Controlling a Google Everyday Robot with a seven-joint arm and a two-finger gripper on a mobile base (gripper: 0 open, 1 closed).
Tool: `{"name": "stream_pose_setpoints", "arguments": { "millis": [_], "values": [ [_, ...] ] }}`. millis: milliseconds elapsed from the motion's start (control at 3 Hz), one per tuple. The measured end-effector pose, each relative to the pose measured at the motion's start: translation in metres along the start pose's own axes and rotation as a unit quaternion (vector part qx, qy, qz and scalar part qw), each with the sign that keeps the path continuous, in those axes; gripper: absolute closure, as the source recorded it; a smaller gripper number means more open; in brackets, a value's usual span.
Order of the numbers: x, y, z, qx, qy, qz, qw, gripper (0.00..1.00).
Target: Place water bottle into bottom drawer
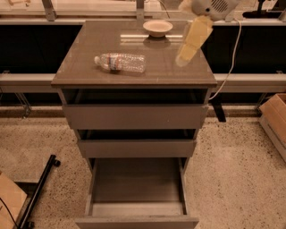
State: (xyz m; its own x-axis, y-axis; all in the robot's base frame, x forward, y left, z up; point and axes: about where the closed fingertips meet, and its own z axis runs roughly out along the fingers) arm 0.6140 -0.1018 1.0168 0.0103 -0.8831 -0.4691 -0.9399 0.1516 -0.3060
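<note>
Gripper: the gripper (185, 54) hangs above the right side of the cabinet top (78, 67), pale yellow, slanting down and to the left from the white arm (213, 6) at the upper edge of the view.
Gripper state: it is open; it is apart from the bottle and touches no object.
Water bottle: the water bottle (121, 62) lies on its side on the cabinet top, left of centre, its white cap pointing left and its red-and-blue label band near the cap end.
Bottle and gripper: well apart, the bottle to the left of the gripper and a little nearer the front edge.
Bowl: a shallow beige bowl (157, 27) stands upright near the back edge of the cabinet top, behind the bottle and just left of the gripper.
Bottom drawer: the bottom drawer (136, 185) is pulled far out toward the camera, its plain grey-brown floor showing and its front panel at the lower edge of the view.
Upper drawers: the top drawer (136, 117) and the middle drawer (136, 148) each stand out a little, with a dark gap above each front.
Cable: a white cable (229, 67) runs down past the right side of the cabinet.
Floor: a speckled floor (232, 179) carries a cardboard box (275, 117) at the right and a black bar (40, 192) at the lower left.
</note>
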Motion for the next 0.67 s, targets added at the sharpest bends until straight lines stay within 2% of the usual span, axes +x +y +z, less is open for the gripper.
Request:
{"name": "stream_pose_setpoints", "arguments": {
  "millis": [333, 667],
  "values": [
    [-0.006, -0.004, 0.029, -0.002, -0.002, 0.020, 0.9998, 0.00],
    [-0.025, -0.033, 0.072, 0.013, -0.024, 0.047, 0.9985, 0.00]
  ]
}}
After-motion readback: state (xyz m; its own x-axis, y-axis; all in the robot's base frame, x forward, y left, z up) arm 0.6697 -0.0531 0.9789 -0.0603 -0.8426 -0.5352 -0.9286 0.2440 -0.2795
